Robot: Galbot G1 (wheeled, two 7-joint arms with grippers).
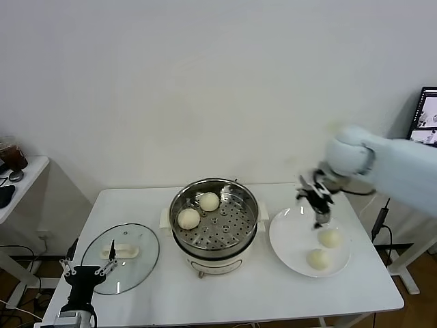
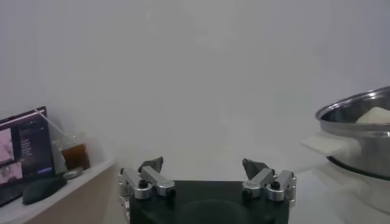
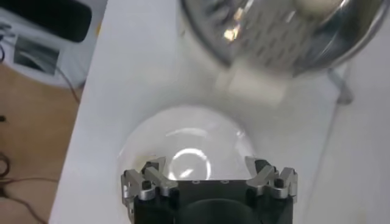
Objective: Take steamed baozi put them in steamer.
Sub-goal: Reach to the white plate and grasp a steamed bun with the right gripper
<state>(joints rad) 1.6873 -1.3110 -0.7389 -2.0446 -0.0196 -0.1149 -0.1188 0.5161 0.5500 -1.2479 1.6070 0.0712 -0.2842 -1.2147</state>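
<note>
baozi [image 1: 189,218]: smooth cream-white | two in steamer [image 1: 214,217] | two on plate [image 1: 290,239]

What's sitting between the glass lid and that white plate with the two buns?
The steamer, holding two baozi on its perforated tray, stands between the glass lid and the plate; the head view shows it.

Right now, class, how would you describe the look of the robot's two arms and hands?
The right arm is smooth pale grey-white with a rounded wrist joint. Both the left hand and the right hand have a black base and silver metal finger links with dark tips. No markings show.
</note>
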